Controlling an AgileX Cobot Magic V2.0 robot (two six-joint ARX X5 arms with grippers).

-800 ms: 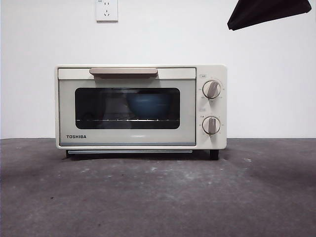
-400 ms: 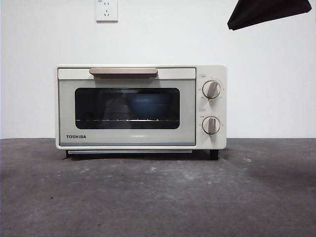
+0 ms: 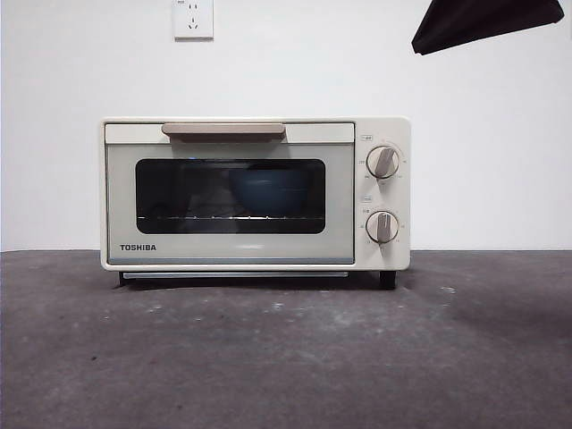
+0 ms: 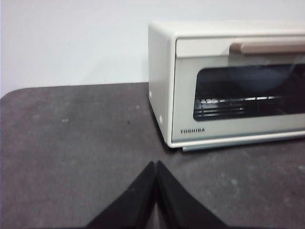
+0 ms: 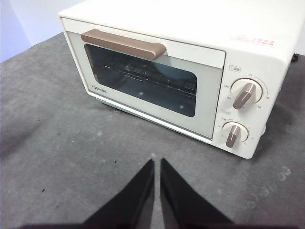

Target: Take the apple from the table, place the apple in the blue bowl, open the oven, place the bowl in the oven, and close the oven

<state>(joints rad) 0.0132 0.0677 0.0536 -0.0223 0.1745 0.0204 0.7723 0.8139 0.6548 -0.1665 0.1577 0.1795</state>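
So nothing but my left gripper really moved over that last second, which I took as a good sign. The oven (image 3: 256, 194) door was flat shut at every check, the beige handle (image 3: 223, 131) up against the top edge, and the front view looked the same each time apart from the glass reading a touch darker at the end.

Through the dark window I could make out the blue bowl (image 3: 268, 192) sitting on the wire rack (image 3: 231, 217). The apple I honestly couldn't see at all; the glass was too dark and the bowl's rim hid whatever was in it, so I couldn't confirm it from here.

My left gripper (image 4: 155, 164) was backed off low over the table (image 4: 71, 133), well short of the oven's near corner, with the door off ahead and to one side of it. Its jaws were pressed together at the tips and had hold of nothing. The right gripper (image 5: 157, 162) sat higher, looking down at the door and the two knobs (image 5: 244, 94) ahead of it, well clear of the handle. Its jaws were all but together, just a hairline slit between them, also empty. In the front view only one black arm tip (image 3: 487, 22) showed at a top corner.

My read: bowl in, door closed, both arms retreated and empty, so the job looked finished with nothing left to do but stop.
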